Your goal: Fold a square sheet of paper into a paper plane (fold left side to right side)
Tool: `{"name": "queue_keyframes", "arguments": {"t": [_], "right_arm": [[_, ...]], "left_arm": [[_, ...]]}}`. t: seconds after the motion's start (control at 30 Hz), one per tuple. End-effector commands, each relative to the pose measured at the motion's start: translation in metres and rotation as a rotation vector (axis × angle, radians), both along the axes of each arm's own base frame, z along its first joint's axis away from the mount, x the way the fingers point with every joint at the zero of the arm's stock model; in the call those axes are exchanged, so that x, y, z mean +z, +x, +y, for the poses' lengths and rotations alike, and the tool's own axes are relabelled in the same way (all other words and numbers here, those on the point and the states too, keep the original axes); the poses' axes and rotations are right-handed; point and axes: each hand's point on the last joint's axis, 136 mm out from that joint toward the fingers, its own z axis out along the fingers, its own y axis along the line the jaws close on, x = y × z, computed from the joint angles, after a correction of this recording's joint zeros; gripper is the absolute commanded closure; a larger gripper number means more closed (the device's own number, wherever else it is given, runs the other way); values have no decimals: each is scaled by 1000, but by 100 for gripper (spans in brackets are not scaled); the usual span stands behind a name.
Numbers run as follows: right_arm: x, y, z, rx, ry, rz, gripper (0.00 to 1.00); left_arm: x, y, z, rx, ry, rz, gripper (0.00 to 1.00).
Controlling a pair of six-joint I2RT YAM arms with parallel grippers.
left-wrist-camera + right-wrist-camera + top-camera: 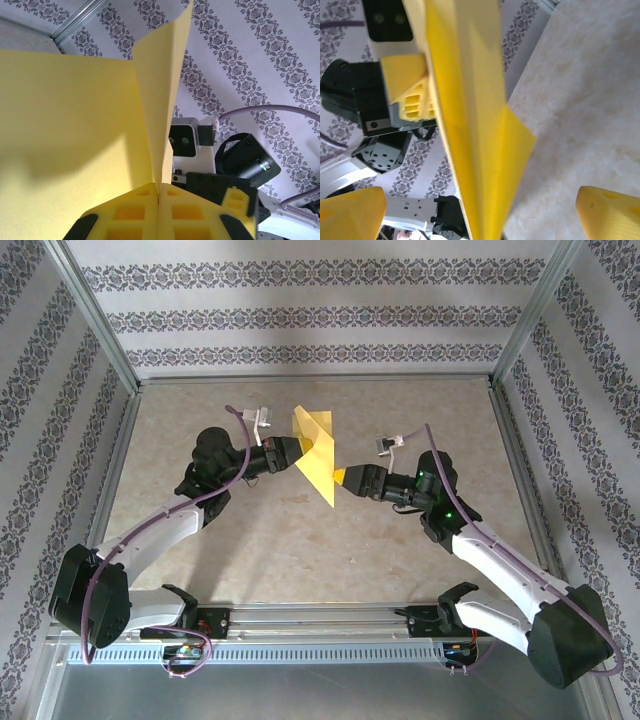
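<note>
The square sheet of paper (316, 452), bright yellow, hangs in the air over the middle of the table, folded along creases into a pointed, plane-like shape with its tip down. My left gripper (290, 454) is shut on its left side. In the left wrist view the pads (135, 212) pinch the paper (70, 130) at its fold. My right gripper (345, 478) sits by the paper's lower tip, open. In the right wrist view its fingers (607, 212) stand wide apart, with the paper (475, 125) between them and untouched.
A beige table (300, 550) lies below, walled by patterned panels and metal rails (120, 450). The left gripper (410, 97) shows behind the paper in the right wrist view. One yellow finger of the right gripper (236, 200) shows in the left wrist view.
</note>
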Motion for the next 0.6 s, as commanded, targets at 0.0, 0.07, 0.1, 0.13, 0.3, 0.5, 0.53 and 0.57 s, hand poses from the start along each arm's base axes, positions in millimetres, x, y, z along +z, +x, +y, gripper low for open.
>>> {"name": "queue_keyframes", "arguments": {"t": [0.0, 0.07, 0.1, 0.13, 0.3, 0.5, 0.53, 0.57], "right_arm": [[20, -2, 8, 18, 46, -70, 5], [25, 0, 11, 21, 54, -84, 8], [27, 1, 13, 22, 56, -88, 10], [29, 2, 15, 26, 59, -93, 14], [40, 9, 18, 18, 62, -128, 31], [36, 18, 16, -17, 36, -134, 50], [36, 20, 15, -27, 35, -135, 54], [35, 21, 14, -36, 29, -137, 57]], "left_arm": [[26, -4, -8, -28, -47, -78, 97], [25, -4, -11, -37, -49, -75, 97], [25, -4, -12, -43, -50, -74, 97], [25, -5, -13, -45, -51, -75, 97], [19, -4, -16, -53, -49, -60, 97], [17, -5, -18, -66, -59, -55, 97], [16, -5, -18, -64, -56, -54, 97], [14, -4, -18, -59, -52, -54, 96]]}}
